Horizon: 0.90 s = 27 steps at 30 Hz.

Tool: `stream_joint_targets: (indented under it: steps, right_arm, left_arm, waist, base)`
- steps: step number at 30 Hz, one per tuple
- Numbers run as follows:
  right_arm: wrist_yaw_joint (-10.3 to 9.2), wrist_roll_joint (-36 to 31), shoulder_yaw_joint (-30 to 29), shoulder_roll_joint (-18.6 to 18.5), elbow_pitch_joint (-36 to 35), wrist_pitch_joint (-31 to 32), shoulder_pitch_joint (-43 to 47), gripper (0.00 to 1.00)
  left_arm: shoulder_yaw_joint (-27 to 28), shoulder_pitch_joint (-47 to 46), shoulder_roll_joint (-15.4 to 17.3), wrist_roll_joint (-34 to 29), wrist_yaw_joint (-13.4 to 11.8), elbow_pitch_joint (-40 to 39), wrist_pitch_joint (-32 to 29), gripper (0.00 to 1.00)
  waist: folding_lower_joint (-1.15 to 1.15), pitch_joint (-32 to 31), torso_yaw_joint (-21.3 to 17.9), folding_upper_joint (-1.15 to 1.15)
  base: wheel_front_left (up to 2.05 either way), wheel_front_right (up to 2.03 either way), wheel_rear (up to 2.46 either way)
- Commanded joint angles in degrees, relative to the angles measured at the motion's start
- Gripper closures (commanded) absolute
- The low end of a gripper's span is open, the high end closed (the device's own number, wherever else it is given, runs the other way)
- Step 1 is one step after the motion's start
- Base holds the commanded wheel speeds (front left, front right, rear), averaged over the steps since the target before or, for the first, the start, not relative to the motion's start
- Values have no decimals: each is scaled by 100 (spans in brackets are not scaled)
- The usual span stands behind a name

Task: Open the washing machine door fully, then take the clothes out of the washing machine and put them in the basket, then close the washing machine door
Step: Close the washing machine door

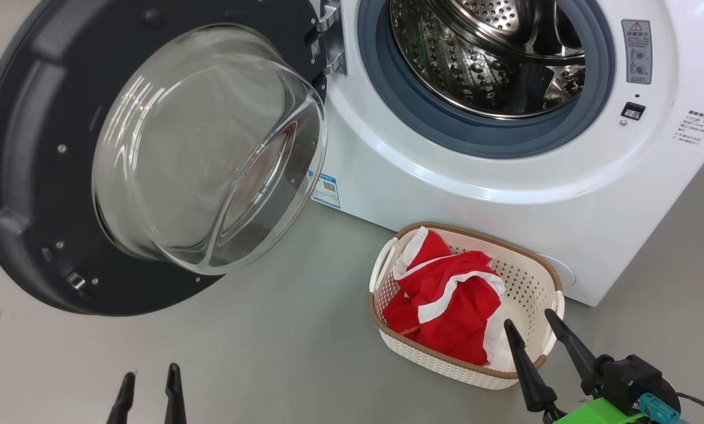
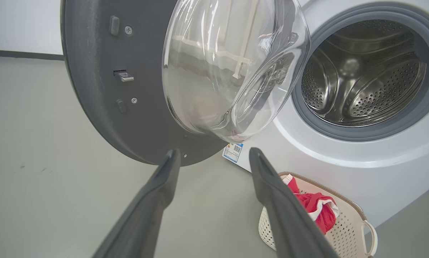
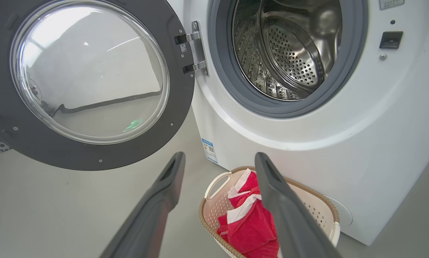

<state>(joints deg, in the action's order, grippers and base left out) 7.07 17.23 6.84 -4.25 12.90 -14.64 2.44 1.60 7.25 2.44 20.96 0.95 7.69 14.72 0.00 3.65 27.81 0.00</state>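
The white washing machine (image 1: pixel 505 176) stands with its steel drum (image 1: pixel 487 53) bare. Its door (image 1: pixel 34 176) is swung wide open to the left, glass bowl (image 1: pixel 211 147) bulging toward me. The red clothes (image 1: pixel 446 300) with white stripes lie in the cream basket (image 1: pixel 528 282) on the floor in front of the machine. My right gripper (image 1: pixel 530 318) hovers open at the basket's near right edge, holding nothing. My left gripper (image 1: pixel 152 371) is open at the lower left, apart from the door. In the left wrist view the door (image 2: pixel 92 89) and basket (image 2: pixel 347 222) show; in the right wrist view the clothes (image 3: pixel 246 222) lie below the fingers.
Grey floor (image 1: pixel 269 341) stretches between the door and the basket. A small blue label (image 1: pixel 326 189) is stuck low on the machine's front. The door latch socket (image 1: pixel 633 111) sits right of the drum opening.
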Motion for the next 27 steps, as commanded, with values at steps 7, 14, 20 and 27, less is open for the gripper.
stream_joint_targets:
  steps: [7,14,20,27]
  right_arm:
    - [42,50,223,-88,-100,-36,-18,0]
    - [42,29,248,-79,-116,-36,-45,0]
    - [42,12,266,-106,-131,-36,-100,0]
    - [42,-35,204,-109,-164,-36,-124,0]
  left_arm:
    - [267,-55,43,167,-11,-303,28,100]
    - [1030,-846,43,-7,284,-1296,28,100]
    - [1804,-2155,407,-357,607,-1954,28,100]
    - [2089,-3800,1549,240,651,-1140,28,100]
  waist:
    - [0,-51,-11,0]
    - [0,2,-9,0]
    - [0,85,1,0]
    - [0,234,9,0]
  base:
    - [0,0,0]
    - [0,0,0]
    - [0,0,0]
    - [0,0,0]
